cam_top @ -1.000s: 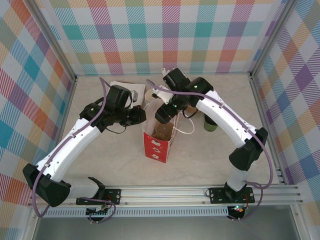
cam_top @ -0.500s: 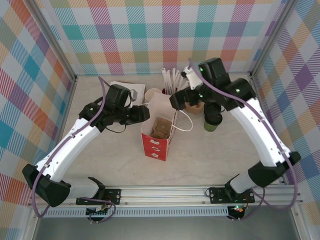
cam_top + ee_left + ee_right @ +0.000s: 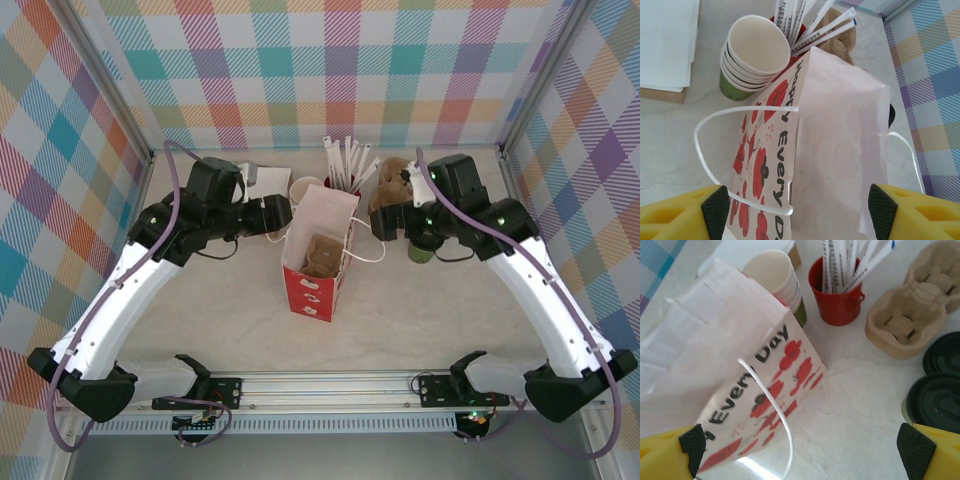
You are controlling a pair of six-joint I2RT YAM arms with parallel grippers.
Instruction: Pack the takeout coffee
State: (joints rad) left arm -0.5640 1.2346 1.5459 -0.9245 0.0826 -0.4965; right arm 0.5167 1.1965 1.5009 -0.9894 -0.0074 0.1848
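We read black lettering on white side of paper bag (image 3: 765, 165), among red flower print.
- Left wrist view: "Happy Every D" in one line running down from bag's top edge, rest cut by frame edge.
- Right wrist view, same bag (image 3: 771, 371): "Every Day", part of "Every" crossed by white handle.
- Straw wrappers (image 3: 790, 20): small dark print, too fine for us to read.
- Top view: white marks on bag's red face (image 3: 312, 295), not legible to us.
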